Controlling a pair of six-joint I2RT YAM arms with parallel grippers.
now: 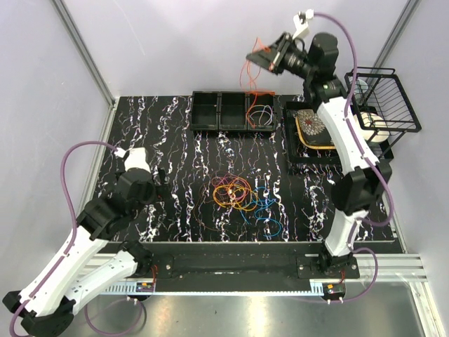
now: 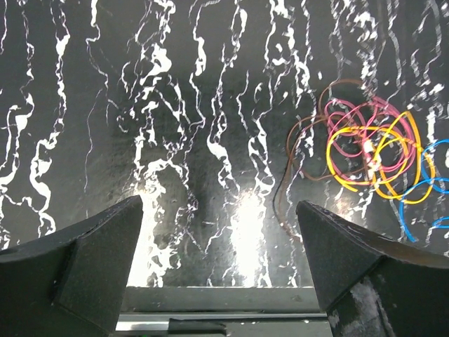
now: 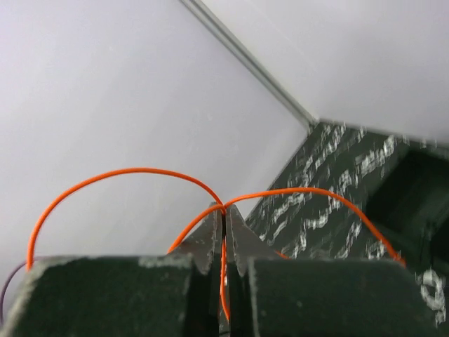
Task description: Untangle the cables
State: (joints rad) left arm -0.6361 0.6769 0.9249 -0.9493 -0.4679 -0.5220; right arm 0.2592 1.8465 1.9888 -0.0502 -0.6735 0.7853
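Observation:
A tangle of cables in orange, yellow, pink, red and blue lies on the black marbled table, near its middle front. In the left wrist view the same tangle of cables shows at the right. My left gripper hovers well above the table, left of the tangle, open and holding nothing. My right gripper is raised high at the back, shut on an orange cable that hangs down towards the black compartment tray. Two orange cable loops arch out from the shut jaw tips.
The tray's right compartment holds more cables. A second black tray with a patterned dish sits to the right. A black wire basket stands at the far right. Pale walls close in the back and sides.

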